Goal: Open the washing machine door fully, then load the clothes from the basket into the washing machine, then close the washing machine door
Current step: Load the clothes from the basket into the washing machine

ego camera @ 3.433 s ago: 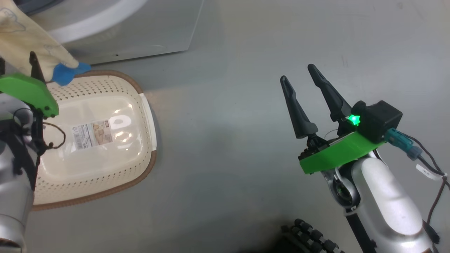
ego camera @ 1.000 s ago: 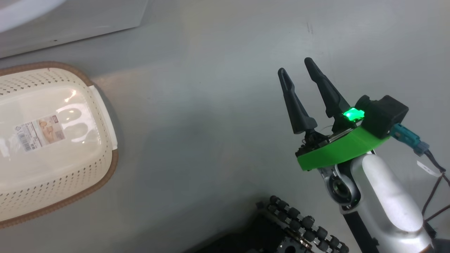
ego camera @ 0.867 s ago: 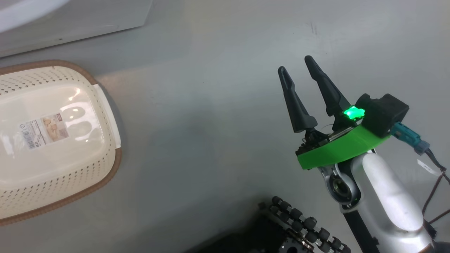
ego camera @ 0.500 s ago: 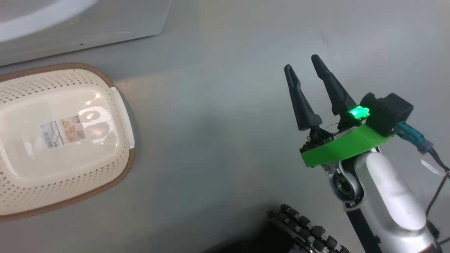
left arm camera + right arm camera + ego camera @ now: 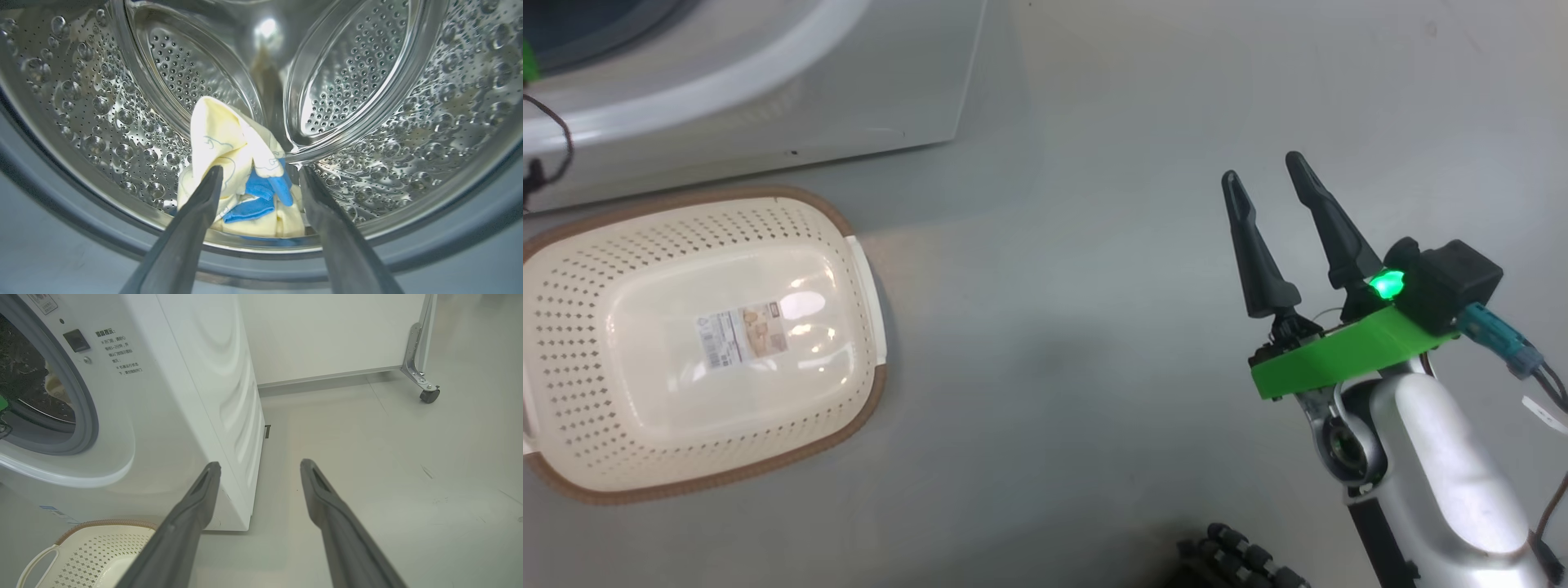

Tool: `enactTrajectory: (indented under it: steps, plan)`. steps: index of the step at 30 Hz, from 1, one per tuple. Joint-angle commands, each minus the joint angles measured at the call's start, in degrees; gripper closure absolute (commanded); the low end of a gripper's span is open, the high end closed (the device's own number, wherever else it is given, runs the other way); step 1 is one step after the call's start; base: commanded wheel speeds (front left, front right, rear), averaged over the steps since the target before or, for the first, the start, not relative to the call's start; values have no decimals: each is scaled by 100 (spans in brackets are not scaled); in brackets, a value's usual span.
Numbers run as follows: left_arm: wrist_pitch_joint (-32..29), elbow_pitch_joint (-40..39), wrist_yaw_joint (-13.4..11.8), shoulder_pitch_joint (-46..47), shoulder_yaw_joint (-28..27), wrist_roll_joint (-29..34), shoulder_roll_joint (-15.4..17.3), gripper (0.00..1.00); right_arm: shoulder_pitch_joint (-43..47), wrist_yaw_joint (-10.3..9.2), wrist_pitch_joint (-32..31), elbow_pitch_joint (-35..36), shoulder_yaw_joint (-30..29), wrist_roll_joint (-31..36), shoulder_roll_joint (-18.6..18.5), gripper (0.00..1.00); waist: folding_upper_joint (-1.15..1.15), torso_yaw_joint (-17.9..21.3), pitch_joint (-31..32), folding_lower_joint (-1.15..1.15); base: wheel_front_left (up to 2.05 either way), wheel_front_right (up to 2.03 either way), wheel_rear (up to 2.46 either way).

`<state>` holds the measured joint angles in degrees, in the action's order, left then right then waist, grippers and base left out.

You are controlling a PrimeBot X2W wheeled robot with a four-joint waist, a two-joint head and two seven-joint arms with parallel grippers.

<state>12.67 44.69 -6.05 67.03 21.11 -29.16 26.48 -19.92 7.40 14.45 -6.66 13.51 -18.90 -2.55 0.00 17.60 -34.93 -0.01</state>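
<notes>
Lying on the bottom of the steel drum (image 5: 367,81), just behind its front lip, the clothes (image 5: 222,139) sit straight ahead of the left gripper (image 5: 260,169), whose two fingers are spread wide to either side of the bundle. One fingertip (image 5: 210,183) overlaps the cream fabric in the left wrist view; whether it touches the cloth or only stands in front of it, I cannot tell. Blue trim shows in the middle of the heap, between the fingers.

The basket (image 5: 572,343) stands on the grey floor (image 5: 1054,286) close in front of the washing machine (image 5: 849,106). Its pale bottom carries a label sticker (image 5: 742,333).

The right gripper (image 5: 1262,166) is well off to the basket's right, above bare floor, fingers parted and gripping nothing.

From the right wrist view the same gripper (image 5: 260,464) points past the machine's front corner. That view gives the grey gasket (image 5: 88,416) around the open mouth, printed text beside it, the ribbed white side panel, one end of the basket below, and a castor (image 5: 429,394) under a white panel farther back.
</notes>
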Motion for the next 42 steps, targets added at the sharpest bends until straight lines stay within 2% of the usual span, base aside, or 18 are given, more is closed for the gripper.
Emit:
enactTrajectory:
  steps: [1, 4, 13, 14, 20, 24, 30, 42]
  plan:
    - [101, -456, -115, -319, -186, -63, 150, 0, 168, 9, 55, 119, -12, 92, -32, 0, 0, -153, 269, 1, 0, 0, 0]
    - [167, -1089, -292, -984, -230, -114, 46, 0, 276, 9, 55, 88, -120, 172, -32, 0, 0, -260, 477, 1, 0, 0, 0]
    - [228, -3166, -1105, -3321, -260, 91, -321, 0, 652, 9, 55, -48, -329, 516, -32, 0, 0, -542, 1220, 1, 0, 0, 0]
    - [228, -3166, -1105, -3321, -260, 91, -321, 0, 652, 9, 55, -48, -329, 516, -32, 0, 0, -542, 1220, 1, 0, 0, 0]
    - [231, -4080, -1368, -4626, -277, 366, -603, 0, 916, 9, 42, -79, -374, 740, -32, 0, 0, -721, 1759, 1, 0, 0, 0]
    - [231, -4402, -1406, -5351, -319, 513, -767, 0, 1117, 9, -58, -22, -352, 860, -32, 0, 0, -816, 2152, 1, 0, 0, 0]
    - [232, -4504, -1301, -6082, -347, 645, -931, 0, 1547, 9, -310, 212, -389, 944, -32, 0, 0, -1027, 2705, 1, 0, 0, 0]
    - [232, -4485, -1279, -6837, -269, 835, -1024, 0, 2339, 9, -791, 954, -542, 993, -32, 0, 0, -1267, 3215, 1, 0, 0, 0]
